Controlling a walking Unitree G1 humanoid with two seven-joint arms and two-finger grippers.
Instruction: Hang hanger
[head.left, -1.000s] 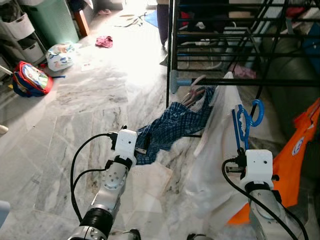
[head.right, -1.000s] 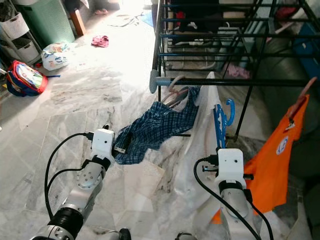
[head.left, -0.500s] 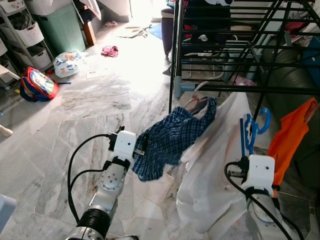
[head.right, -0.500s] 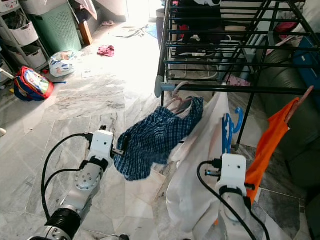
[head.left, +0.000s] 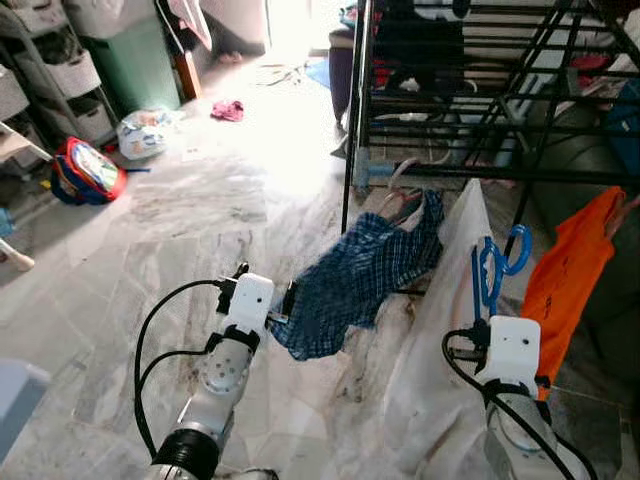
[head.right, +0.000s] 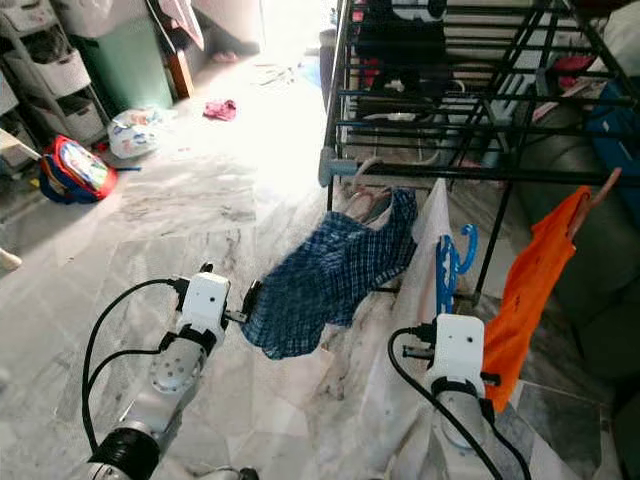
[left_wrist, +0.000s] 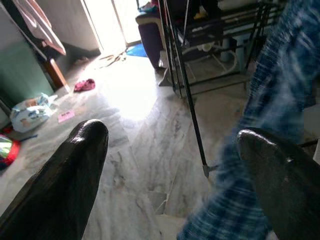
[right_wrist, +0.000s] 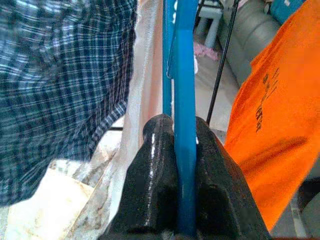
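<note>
1. The floor is pale grey veined marble tile (head.left: 180, 250), brightly lit from a doorway at the far end.
2. Along the far left stand white shelves with baskets (head.left: 60, 80) and a green slatted bin (head.left: 140, 55); on the floor near them lie a red and blue backpack (head.left: 88, 170), a white printed bag (head.left: 145, 133) and a small pink cloth (head.left: 228, 110).
3. The left gripper (left_wrist: 175, 165) is raised low over the floor with its black fingers spread wide, the blue checked shirt (head.left: 365, 275) draping beside one finger.
4. A black metal drying rack (head.left: 470, 90) fills the upper right; the checked shirt and a white garment (head.left: 450, 290) hang from its front rail.
5. The right gripper (right_wrist: 174, 145) pinches a blue plastic hanger (head.left: 492, 270), held upright in front of the white garment, its hook just below the rail.
6. An orange T-shirt (head.left: 570, 270) hangs at the far right.
</note>
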